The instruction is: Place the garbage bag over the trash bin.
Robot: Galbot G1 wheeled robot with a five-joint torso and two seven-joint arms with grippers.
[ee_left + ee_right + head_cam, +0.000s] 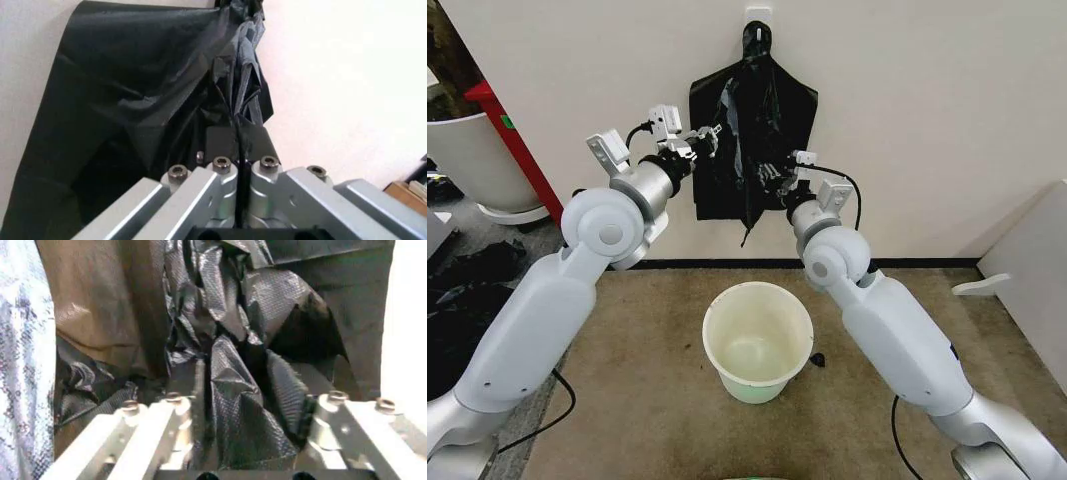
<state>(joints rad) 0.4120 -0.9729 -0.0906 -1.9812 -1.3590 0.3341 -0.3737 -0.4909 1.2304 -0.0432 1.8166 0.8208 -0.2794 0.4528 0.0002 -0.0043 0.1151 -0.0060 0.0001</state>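
- Two arms reach up and forward toward the wall, where a flat sheaf of black bags [772,110] hangs from a white hook [758,17].
- A glossy, wrinkled garbage bag [749,150] hangs in front of that sheaf, its tail dangling down to a point below the sheaf's lower edge.
- The left pincer [710,136] is at the upper left part of the hanging plastic; from its wrist camera the two fingers [220,142] are pressed together with a fold of black film pinched between them.
- The right pincer [767,178] is lower, at the middle of the bag; its wrist camera shows the fingers [190,390] spread apart with crumpled black plastic bunched between them, though whether they touch it is hard to say.
- The trash bin [758,341], cream-white and round, stands upright on the brown floor [647,400] below and between the two arms, well apart from the bag.
- At the far left a large white tub [472,160] sits beside a red post [512,140], with dull black plastic heaps [462,290] on the floor near it.
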